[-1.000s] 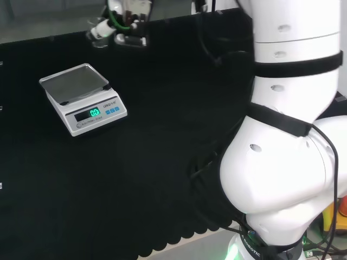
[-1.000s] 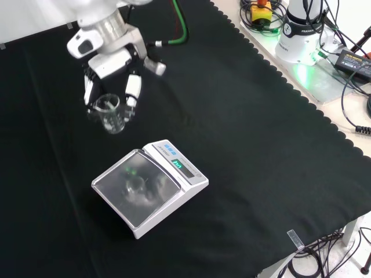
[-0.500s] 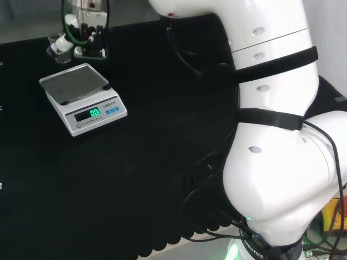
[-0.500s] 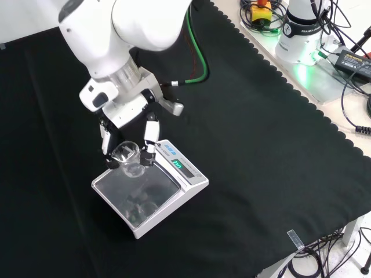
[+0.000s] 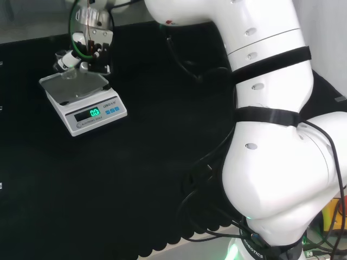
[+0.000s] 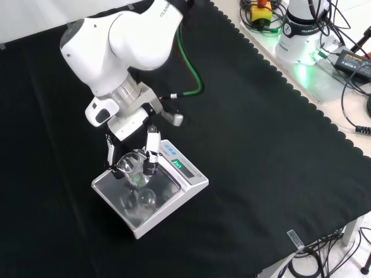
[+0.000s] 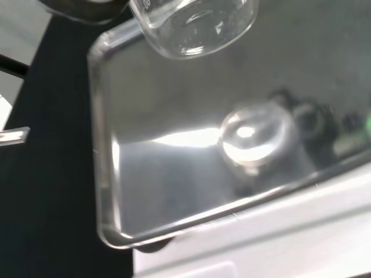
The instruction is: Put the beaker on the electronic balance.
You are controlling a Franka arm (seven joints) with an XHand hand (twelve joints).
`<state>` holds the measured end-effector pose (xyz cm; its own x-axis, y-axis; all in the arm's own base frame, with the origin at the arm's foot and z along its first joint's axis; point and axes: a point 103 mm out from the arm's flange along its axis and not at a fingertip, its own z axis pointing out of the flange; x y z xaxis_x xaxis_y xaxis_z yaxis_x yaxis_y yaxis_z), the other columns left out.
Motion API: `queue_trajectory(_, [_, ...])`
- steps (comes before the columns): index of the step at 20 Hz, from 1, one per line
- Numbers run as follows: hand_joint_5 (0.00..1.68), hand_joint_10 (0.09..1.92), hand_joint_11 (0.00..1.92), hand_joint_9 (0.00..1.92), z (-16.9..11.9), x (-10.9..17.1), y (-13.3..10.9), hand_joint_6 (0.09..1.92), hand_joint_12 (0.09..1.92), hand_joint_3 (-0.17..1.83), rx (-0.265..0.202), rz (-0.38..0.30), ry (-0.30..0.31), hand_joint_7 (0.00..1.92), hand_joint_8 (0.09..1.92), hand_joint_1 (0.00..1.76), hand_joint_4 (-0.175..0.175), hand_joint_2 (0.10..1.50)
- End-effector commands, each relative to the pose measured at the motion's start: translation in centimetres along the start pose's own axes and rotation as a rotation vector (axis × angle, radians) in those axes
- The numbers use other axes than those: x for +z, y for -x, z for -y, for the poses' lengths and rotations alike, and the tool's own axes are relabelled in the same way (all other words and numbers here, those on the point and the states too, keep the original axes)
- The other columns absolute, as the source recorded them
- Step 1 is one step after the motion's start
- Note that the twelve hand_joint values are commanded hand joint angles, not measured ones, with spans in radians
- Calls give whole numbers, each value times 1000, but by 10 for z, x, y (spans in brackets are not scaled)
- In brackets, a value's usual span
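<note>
Over the steel pan (image 6: 124, 200) of the electronic balance (image 6: 149, 194), the hand (image 6: 130, 145) grips a clear glass beaker (image 6: 131, 168) between its fingers. Whether the beaker's base touches the pan cannot be told.

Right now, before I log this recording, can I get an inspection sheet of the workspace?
Surface: black cloth covers the bench, scalloped edge toward the arm's base in the front view.
Job's things: clear beaker held over the electronic balance; the wrist view shows its base above the steel pan, contact not confirmed.
Clutter: nothing seen on the cloth.
Hand: hand with fingers curled round the beaker.
Cables: green cable runs along the arm; black leads lie beyond the cloth.
Surroundings: arm base with a green light, yellow box with a red button.
</note>
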<state>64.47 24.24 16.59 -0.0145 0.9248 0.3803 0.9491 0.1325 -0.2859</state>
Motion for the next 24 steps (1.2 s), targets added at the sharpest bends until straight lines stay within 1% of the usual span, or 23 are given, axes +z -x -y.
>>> queue_trajectory(1, [1277,316,1110,1508,-19,12,14,563,1092,-175,9,-30,-2,1667,286,1171,-62,1078])
queue_trajectory(4, [1277,317,1113,1509,-21,12,20,564,1089,-175,8,-41,2,1667,287,1172,-64,1078])
queue_trajectory(8, [1276,318,1117,1509,-24,12,19,565,1085,-175,11,-32,-16,1667,288,1172,-67,1079])
queue_trajectory(10, [1276,318,1118,1509,-25,12,23,566,1084,-175,13,-42,-16,1667,289,1173,-68,1079])
queue_trajectory(14, [1275,319,1121,1509,-30,18,23,566,1081,-175,29,-4,-26,1667,290,1173,-70,1079])
queue_trajectory(15, [1275,319,1121,1509,-32,20,24,567,1080,-175,28,3,-21,1667,290,1173,-70,1079])
queue_trajectory(17, [1275,320,1122,1510,-32,24,26,567,1079,-175,20,22,7,1667,290,1173,-71,1079])
queue_trajectory(20, [1274,321,1123,1511,-28,28,26,568,1077,-175,4,94,88,1669,292,1174,-74,1079])
queue_trajectory(24, [1274,323,1125,1514,-23,30,24,569,1074,-175,6,97,132,1671,295,1175,-77,1079])
